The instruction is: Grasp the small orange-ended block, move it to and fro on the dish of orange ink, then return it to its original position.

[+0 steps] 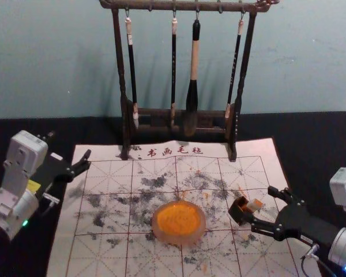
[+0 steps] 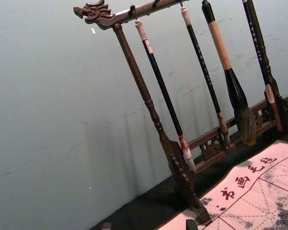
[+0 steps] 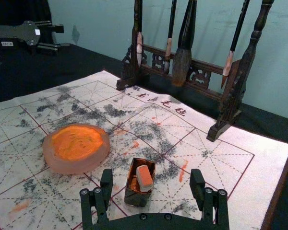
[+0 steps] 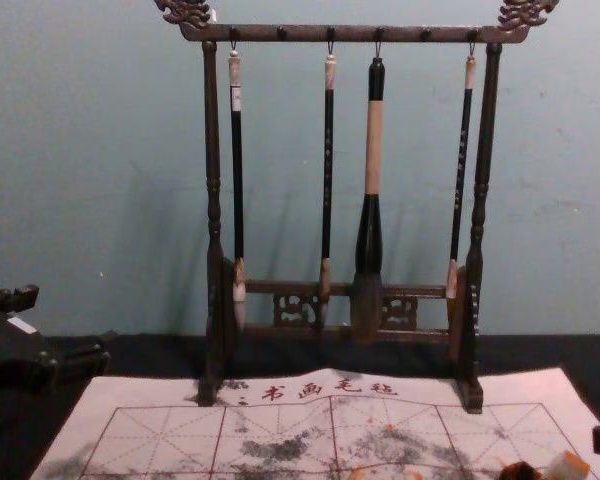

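we see vivid orange ink (image 1: 179, 218) in a translucent, pinkish dish (image 1: 160, 235), and a pale block (image 3: 147, 183) tipped in orange beside the orange-stained interior of a dark box (image 3: 136, 197). we find the white mat (image 3: 269, 143) ruled with red squares and dashed lines, blotched black and flecked orange, against a black surface (image 3: 19, 81). we note a dark brown rack (image 4: 212, 150), a black-and-tan brush (image 4: 373, 150) and a pale blue-green wall (image 4: 80, 150).
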Robot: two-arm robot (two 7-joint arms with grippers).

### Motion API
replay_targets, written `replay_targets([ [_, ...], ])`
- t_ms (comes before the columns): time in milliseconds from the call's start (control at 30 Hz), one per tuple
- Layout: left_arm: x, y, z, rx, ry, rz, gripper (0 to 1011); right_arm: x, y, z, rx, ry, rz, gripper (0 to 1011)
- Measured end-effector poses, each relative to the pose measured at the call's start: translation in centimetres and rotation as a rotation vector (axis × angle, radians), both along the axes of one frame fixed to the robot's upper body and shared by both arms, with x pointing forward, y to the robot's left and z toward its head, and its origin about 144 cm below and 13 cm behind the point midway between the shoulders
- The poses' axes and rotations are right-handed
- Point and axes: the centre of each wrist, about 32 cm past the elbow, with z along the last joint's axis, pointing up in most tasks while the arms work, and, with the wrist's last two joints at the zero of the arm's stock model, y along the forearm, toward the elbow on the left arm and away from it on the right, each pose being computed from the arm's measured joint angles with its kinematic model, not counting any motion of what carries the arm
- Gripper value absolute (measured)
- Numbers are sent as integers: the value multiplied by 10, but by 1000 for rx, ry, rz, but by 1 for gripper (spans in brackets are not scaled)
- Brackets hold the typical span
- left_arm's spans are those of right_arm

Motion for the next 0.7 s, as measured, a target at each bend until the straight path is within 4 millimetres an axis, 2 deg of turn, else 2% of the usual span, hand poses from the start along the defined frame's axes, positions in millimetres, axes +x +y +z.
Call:
replay_targets([
  [700,0,0,0,0,0,0,1001,0,0,0,0,-2,1,978],
])
